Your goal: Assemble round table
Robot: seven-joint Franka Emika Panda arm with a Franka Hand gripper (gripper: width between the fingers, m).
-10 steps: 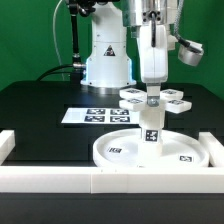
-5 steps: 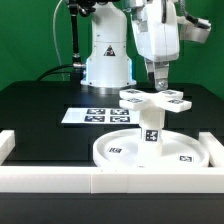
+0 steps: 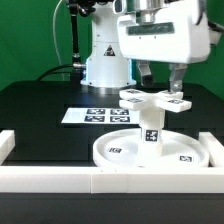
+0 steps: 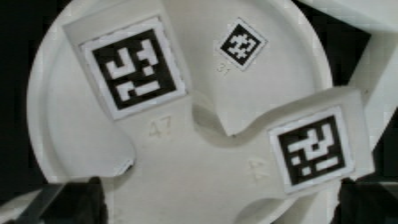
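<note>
The wide round disc (image 3: 118,152) lies on the black table. The short post (image 3: 152,128) stands upright on it. The cross-shaped piece (image 3: 155,99) sits on top of the post, its tags facing up. My gripper (image 3: 162,82) hangs just above the cross-shaped piece, its broad face toward the camera. It is open, with one finger (image 3: 147,73) on either side. In the wrist view the cross-shaped piece (image 4: 196,120) fills the picture. My gripper (image 4: 217,206) shows there only as dark fingertips (image 4: 365,200) at the edges, wide apart, holding nothing.
The marker board (image 3: 92,116) lies flat beyond the disc at the exterior view's left. A long white border rail (image 3: 60,180) runs along the front, with side rails running back at both ends. The arm's white base (image 3: 107,62) stands at the back.
My gripper rose off the cross-shaped piece, then turned about its vertical axis so its wide side faces the camera. The cross-shaped piece, post and disc stayed put.
</note>
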